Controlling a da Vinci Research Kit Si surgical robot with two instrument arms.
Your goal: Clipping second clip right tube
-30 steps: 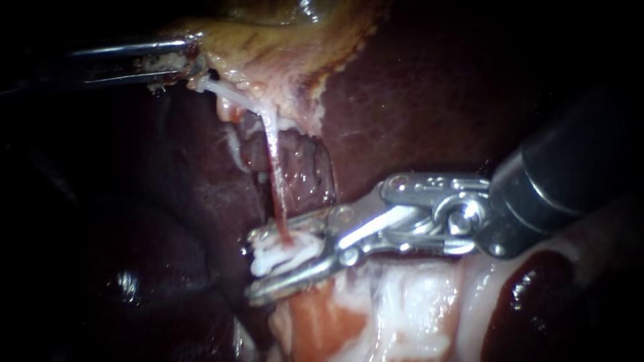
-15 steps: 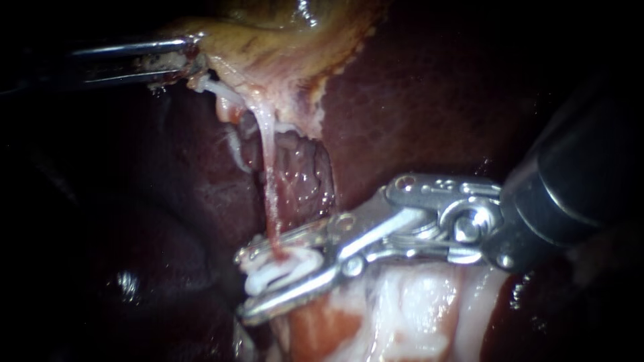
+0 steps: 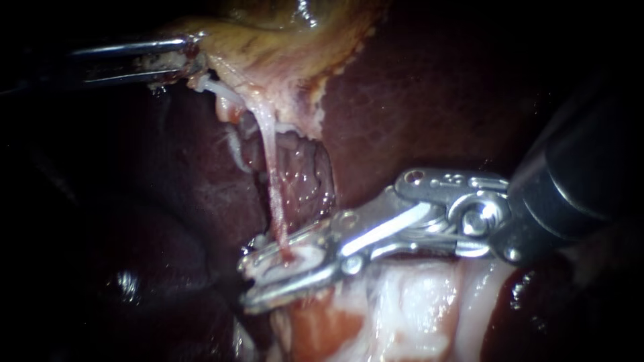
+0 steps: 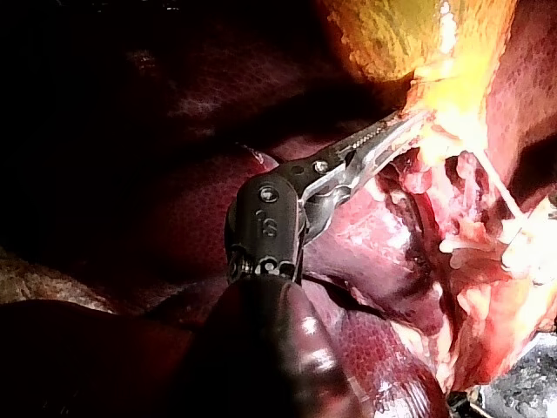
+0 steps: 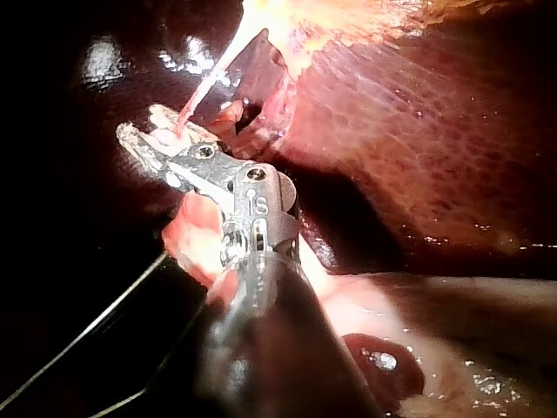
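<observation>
Your left instrument (image 3: 193, 59) comes in at about 10 o'clock in the endoscope view, and its jaws are clamped on the edge of the gallbladder (image 3: 282, 60), which sits at 12 o'clock, yellowish and pale. From that edge one thin pink tube (image 3: 272, 174) runs down, stretched straight, toward 7 o'clock. It crosses the dark red liver (image 3: 429, 100), which fills the field behind it. Your right instrument (image 3: 246, 281) enters from 3 o'clock with a dark shaft and a metal wrist, and its two long jaws point toward 8 o'clock. The lower end of the tube passes between these jaws. A white clip (image 3: 292, 260) lies there around the tube, and both jaws press on the clip from two sides, with only a narrow gap left at their tips. Just under the jaws, at 6 o'clock, there is white and orange tissue (image 3: 409, 302). In the left wrist view your left instrument (image 4: 416, 117) reaches ahead into bright yellow tissue, and the toothed jaw is touching it. In the right wrist view your right instrument (image 5: 137, 144) has the tube (image 5: 202, 91) coming down into its jaws near the tips.
</observation>
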